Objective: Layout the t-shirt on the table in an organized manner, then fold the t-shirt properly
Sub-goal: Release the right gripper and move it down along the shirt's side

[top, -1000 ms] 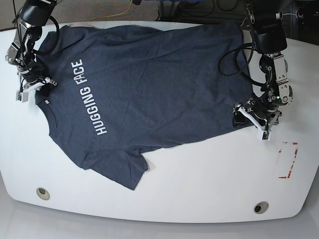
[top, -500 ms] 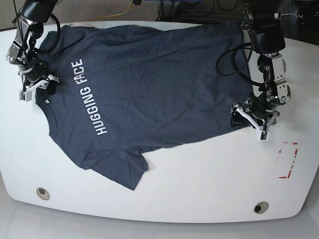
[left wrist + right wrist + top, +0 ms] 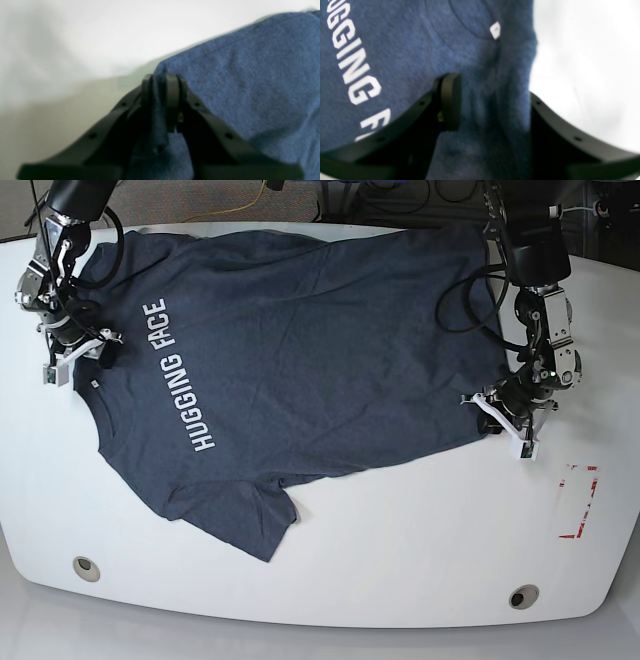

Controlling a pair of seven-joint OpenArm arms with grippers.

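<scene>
The dark navy t-shirt [image 3: 300, 350] lies spread print-up on the white table [image 3: 400, 560], its white "HUGGING FACE" lettering [image 3: 180, 375] running along its left part. One sleeve points toward the front edge. At the shirt's right hem corner my left gripper [image 3: 505, 425] is shut on a fold of the t-shirt [image 3: 250, 87]. The left wrist view shows my left gripper [image 3: 161, 100] pinching that cloth just above the table [image 3: 100, 37]. My right gripper [image 3: 78, 355] stands open at the collar. In its wrist view my right gripper [image 3: 492, 105] straddles the t-shirt [image 3: 395, 62], fingers [image 3: 450, 100] apart.
A red tape rectangle [image 3: 578, 500] marks the table at the right. Two round grommet holes [image 3: 86, 568] [image 3: 522, 596] sit near the front edge. Cables and dark gear run behind the table's far edge. Both arms hang over the shirt's left and right ends.
My left gripper has shut on the shirt's hem corner. My right gripper has opened, letting go of the collar, and shifted a little up and to the right.
</scene>
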